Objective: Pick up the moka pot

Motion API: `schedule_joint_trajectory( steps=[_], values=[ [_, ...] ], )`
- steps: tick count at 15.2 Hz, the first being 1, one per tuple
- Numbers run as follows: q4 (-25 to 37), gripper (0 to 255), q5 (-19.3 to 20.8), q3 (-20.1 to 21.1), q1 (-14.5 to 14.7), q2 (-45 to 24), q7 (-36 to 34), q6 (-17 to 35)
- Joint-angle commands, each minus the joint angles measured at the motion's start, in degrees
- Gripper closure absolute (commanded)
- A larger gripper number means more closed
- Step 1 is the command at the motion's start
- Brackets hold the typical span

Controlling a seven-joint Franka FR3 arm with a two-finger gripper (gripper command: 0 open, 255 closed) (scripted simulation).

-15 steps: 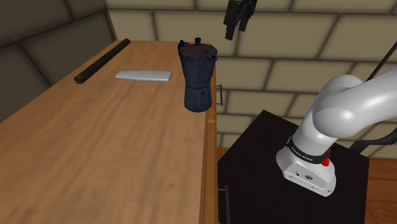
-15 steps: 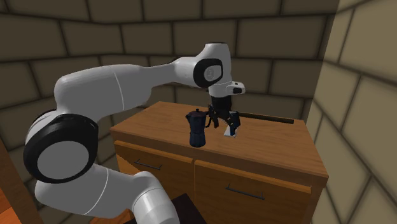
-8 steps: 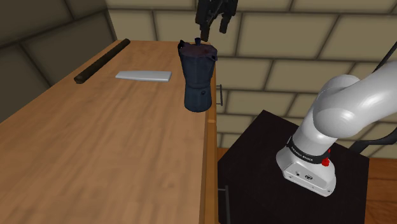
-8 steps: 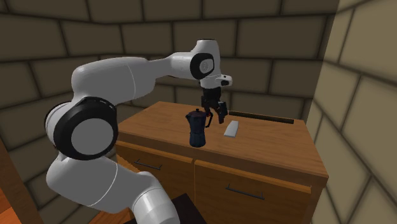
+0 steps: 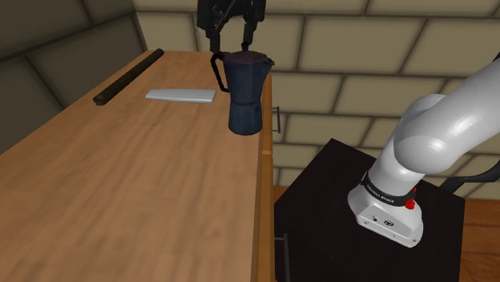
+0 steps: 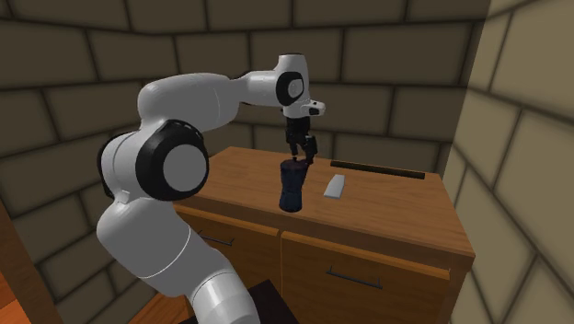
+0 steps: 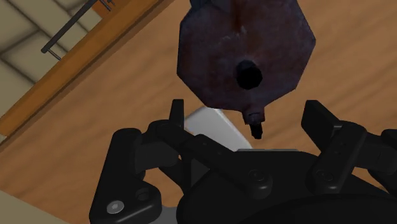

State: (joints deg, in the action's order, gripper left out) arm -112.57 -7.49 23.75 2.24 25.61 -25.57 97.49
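The dark blue moka pot [image 5: 243, 92] stands upright on the wooden counter [image 5: 144, 184], close to its edge on the shoulder view's right, with its handle toward that view's left. My black gripper [image 5: 231, 36] hangs just above the lid, open, with one finger on each side and no contact that I can see. The wrist view looks down on the eight-sided lid [image 7: 245, 54] and its knob, with the handle's end between my spread fingertips [image 7: 177, 118]. From the second exterior view the gripper [image 6: 300, 158] sits right over the pot [image 6: 292, 187].
A flat grey slab [image 5: 181, 95] lies on the counter beyond the pot, and a dark rod [image 5: 128, 76] runs along the far edge by the stone wall. The counter's edge drops off beside the pot toward my black stand [image 5: 320, 224]. Drawers with handles [image 6: 354, 277] front the cabinet.
The gripper has swung to the shoulder view's left and come down over the pot. The pot has turned and shifted slightly left, so its handle now shows on that side.
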Motion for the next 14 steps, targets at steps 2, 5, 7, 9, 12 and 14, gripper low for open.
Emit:
schedule_joint_trajectory(
  steps=[2,5,7,9,12,14],
  values=[
    [-1.1,0,-0.1,0.8,0.1,-0.6,-0.9,1.8],
    [-3.9,0,-0.4,0.9,0.3,-0.1,-0.8,4.1],
    [-5.3,0,-0.5,1.0,0.3,0.1,-0.8,5.2],
    [-5.2,255,-0.5,1.0,0.4,0.1,-0.7,5.2],
    [-5.3,255,-0.5,0.9,0.3,0.2,-0.7,5.2],
    [-5.3,255,-0.6,0.9,0.4,0.2,-0.7,5.2]
  ],
)
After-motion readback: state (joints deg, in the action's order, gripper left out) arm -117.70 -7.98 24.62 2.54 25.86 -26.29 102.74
